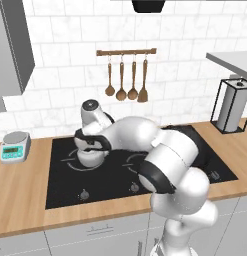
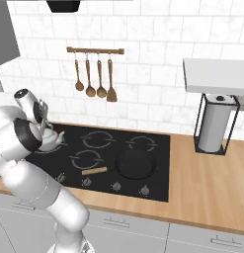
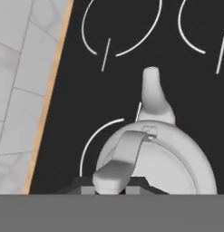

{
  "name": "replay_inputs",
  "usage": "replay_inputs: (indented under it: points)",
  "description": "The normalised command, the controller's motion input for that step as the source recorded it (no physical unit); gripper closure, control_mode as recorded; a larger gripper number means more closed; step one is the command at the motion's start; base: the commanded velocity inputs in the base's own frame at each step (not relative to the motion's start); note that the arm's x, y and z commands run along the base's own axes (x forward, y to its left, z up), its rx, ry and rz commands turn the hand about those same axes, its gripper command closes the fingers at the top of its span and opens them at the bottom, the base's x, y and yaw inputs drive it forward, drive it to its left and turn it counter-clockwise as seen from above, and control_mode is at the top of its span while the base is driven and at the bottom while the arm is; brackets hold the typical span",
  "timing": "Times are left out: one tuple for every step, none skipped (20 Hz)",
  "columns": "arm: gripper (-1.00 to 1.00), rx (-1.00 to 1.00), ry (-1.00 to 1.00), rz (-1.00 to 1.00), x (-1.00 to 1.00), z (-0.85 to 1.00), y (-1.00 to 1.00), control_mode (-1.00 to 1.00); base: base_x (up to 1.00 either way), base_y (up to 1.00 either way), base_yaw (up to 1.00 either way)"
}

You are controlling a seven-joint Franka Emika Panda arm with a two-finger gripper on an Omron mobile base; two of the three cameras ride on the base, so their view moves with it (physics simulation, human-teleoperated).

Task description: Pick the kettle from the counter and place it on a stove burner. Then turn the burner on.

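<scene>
White marble-look tile wall (image 2: pixel 158 74) behind the worktop, with a wooden rail (image 1: pixel 126 52) carrying four hanging wooden utensils (image 1: pixel 127 80). Grey upper cabinet (image 1: pixel 12 47) at the top left, dark range hood (image 1: pixel 149 5) at the top edge, grey shelf (image 2: pixel 215 75) at the right above a paper towel roll in a black wire holder (image 2: pixel 215 124) near the counter's back edge. Grey drawer fronts (image 2: pixel 143 232) with bar handles along the bottom.

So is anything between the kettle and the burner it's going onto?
Nothing visible. The kettle is already over the black cooktop, its handle between the gripper fingers, with burner ring arcs curving around its base. Whether it touches the glass can't be told.
</scene>
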Motion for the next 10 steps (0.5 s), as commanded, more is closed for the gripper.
replay_inputs:
  points:
    - [1.00, 0.00, 0.00, -0.08, 0.27, 0.00, 0.31, -1.00, 0.00, 0.00, 0.00]
    - [1.00, 0.00, 0.00, -0.09, 0.29, 0.00, 0.33, -1.00, 0.00, 0.00, 0.00]
    - [1.00, 0.00, 0.00, -0.08, 0.33, 0.00, 0.35, -1.00, 0.00, 0.00, 0.00]
    - [1.00, 0.00, 0.00, -0.09, 0.34, 0.00, 0.38, -1.00, 0.00, 0.00, 0.00]
    - [1.00, 0.00, 0.00, -0.09, 0.32, 0.00, 0.42, -1.00, 0.00, 0.00, 0.00]
    - [1.00, 0.00, 0.00, -0.08, 0.30, 0.00, 0.34, -1.00, 0.00, 0.00, 0.00]
    - [1.00, 0.03, 0.01, -0.04, 0.13, 0.00, 0.25, -1.00, 0.00, 0.00, 0.00]
    - [1.00, 0.04, 0.02, -0.01, 0.02, 0.00, 0.19, -1.00, 0.00, 0.00, 0.00]
    - [1.00, 0.04, 0.03, -0.01, 0.00, 0.00, 0.14, -1.00, 0.00, 0.00, 0.00]
    - [1.00, 0.03, 0.04, 0.00, 0.00, 0.00, 0.14, -1.00, 0.00, 0.00, 0.00]
